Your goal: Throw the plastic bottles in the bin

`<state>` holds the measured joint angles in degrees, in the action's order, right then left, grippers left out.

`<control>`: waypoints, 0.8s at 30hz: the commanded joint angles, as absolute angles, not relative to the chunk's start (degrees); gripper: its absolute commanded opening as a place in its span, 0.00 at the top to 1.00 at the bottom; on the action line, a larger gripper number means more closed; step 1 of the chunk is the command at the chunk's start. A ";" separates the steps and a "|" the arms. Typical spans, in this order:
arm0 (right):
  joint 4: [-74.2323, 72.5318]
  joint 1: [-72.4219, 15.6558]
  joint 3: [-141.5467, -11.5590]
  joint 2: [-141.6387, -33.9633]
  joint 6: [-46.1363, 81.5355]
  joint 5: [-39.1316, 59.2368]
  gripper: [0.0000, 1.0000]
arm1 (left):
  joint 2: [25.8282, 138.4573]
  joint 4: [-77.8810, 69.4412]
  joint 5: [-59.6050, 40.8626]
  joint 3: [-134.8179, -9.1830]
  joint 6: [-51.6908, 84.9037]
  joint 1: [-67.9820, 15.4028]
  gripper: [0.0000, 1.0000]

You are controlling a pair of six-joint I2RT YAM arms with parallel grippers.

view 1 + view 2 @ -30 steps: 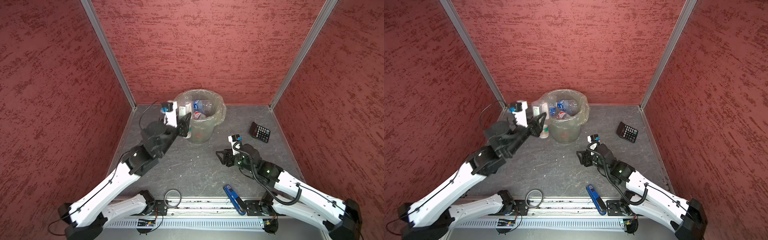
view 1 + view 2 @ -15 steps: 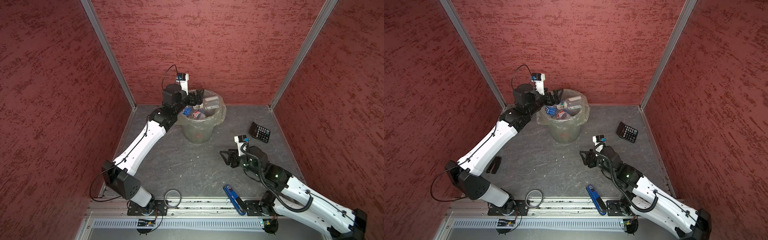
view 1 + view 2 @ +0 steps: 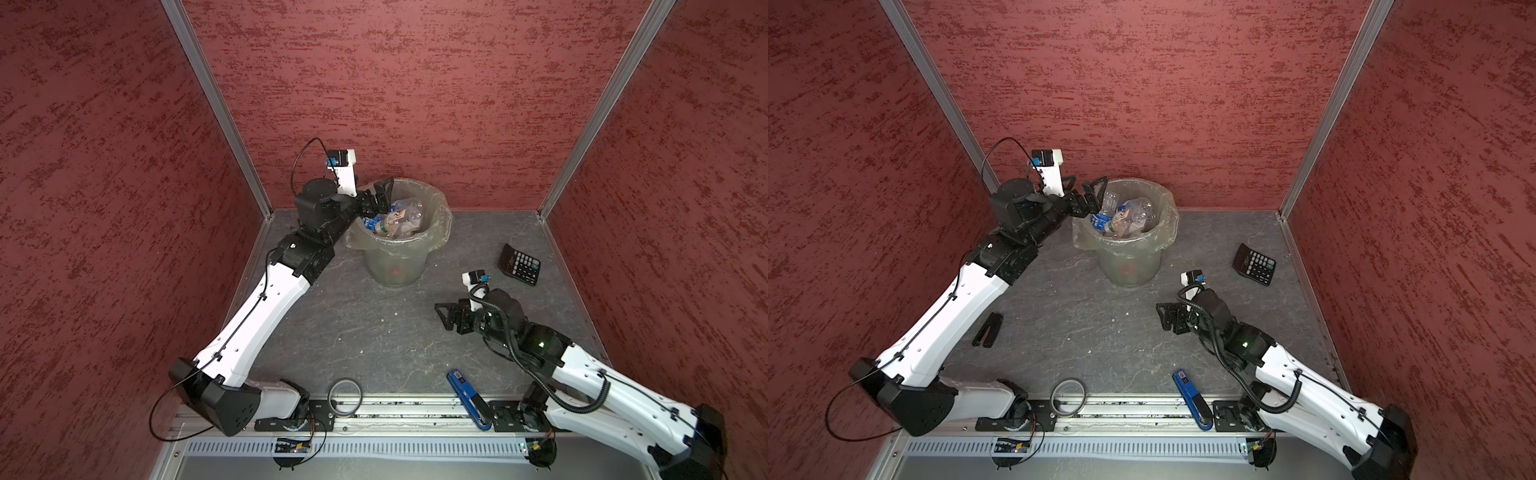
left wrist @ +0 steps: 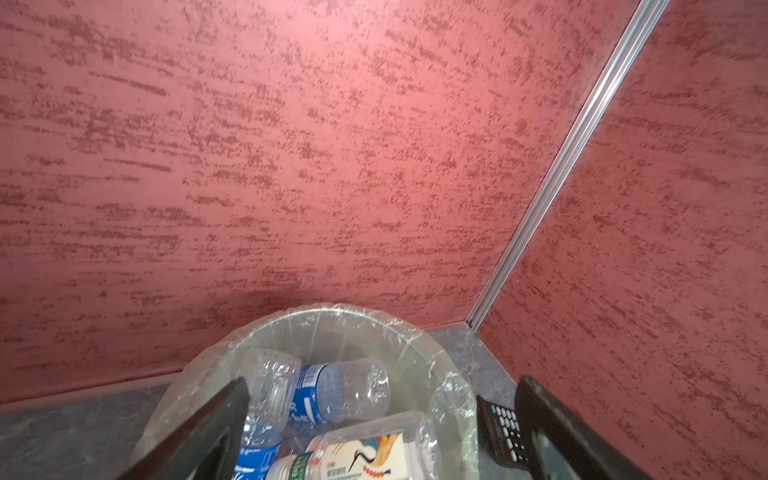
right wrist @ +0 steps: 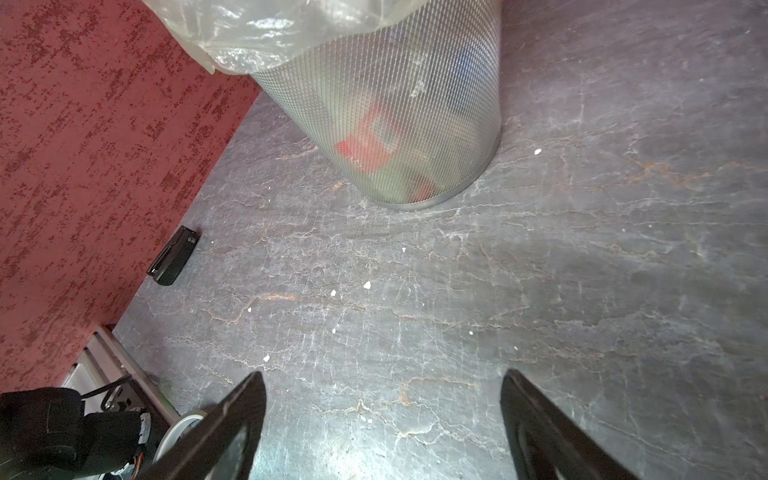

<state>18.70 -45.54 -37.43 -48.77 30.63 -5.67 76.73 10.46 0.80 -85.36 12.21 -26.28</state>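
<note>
While left hand (image 3: 379,199) and right hand (image 3: 442,316) gape empty, mottled red walls (image 3: 395,83) enclose the grey tabletop (image 3: 353,324).

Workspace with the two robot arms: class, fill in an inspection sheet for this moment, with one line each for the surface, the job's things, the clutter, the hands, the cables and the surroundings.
Surface: grey stone-patterned tabletop, a few white specks.
Job's things: plastic bottles piled inside the lined bin; none seen on the tabletop.
Clutter: calculator, blue stapler-like tool, tape ring, black clip.
Hands: left hand open and empty over the bin's mouth; right hand open and empty, low over bare tabletop.
Cables: thin black loop at the left wrist camera; corrugated hose along the right arm.
Surroundings: red textured walls, metal corner posts.
</note>
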 commanded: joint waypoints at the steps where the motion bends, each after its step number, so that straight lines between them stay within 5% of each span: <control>1: 20.62 -44.14 -40.20 -48.12 28.99 -8.27 0.07 | 73.75 10.70 -0.77 -81.71 14.30 -24.65 0.00; 24: 26.17 -27.04 -46.96 -51.30 23.42 -8.15 0.01 | 55.35 14.02 -2.79 -55.35 25.07 -8.99 0.01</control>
